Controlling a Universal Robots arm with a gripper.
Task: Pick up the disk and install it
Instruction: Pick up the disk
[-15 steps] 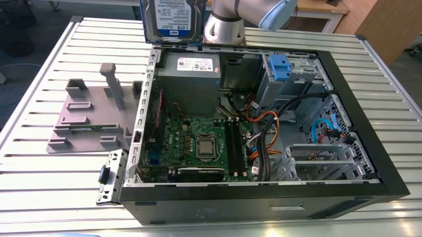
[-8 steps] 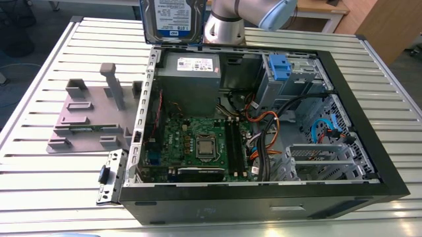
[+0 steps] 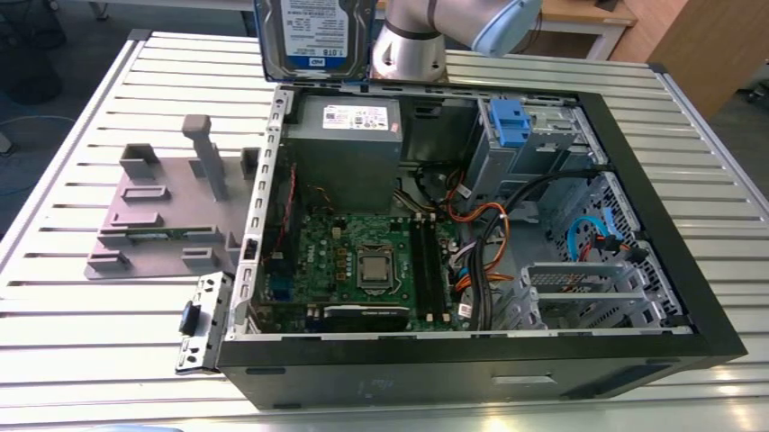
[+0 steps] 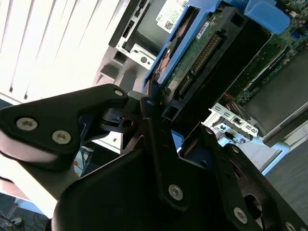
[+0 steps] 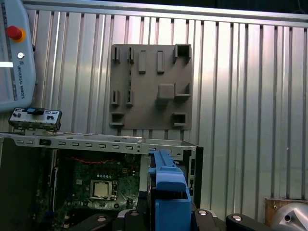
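While the disk (image 3: pixel 310 36) is held aloft over the far edge of the open computer case (image 3: pixel 685 270), it is clamped by the gripper (image 4: pixel 153 103). The black fingers (image 4: pixel 156 130) are pressed together on the drive's blue bracket (image 5: pixel 169 192). In the exterior view the drive is seen upright with its label facing out, just beside the silver arm (image 3: pixel 415 40) and clear of the case. In the second wrist view its green circuit-board underside is turned towards the camera.

Directly below the drive, a grey power supply (image 3: pixel 346 135) is seated against the far wall of the case. Towards the exterior view's right, a metal drive cage (image 3: pixel 541 144) is fitted in the far corner, and a bare blue clip (image 3: pixel 511 121) is lodged at its top. A bundle of orange and black cables (image 3: pixel 481 225) is strung between the cage and the motherboard (image 3: pixel 348 261), so the floor of the case there is crowded. A processor socket (image 3: pixel 375 265) is seen at the middle of the board.

On the exterior view's left, a grey fixture plate (image 3: pixel 157 216) with upright posts is laid on the slatted metal table (image 3: pixel 72 360), just beside the case. A small metal bracket (image 3: pixel 198 319) with a blue tab is propped at the case's near left corner. A teach pendant (image 5: pixel 17 48) is seen in the first wrist view, lying on the table near that bracket.
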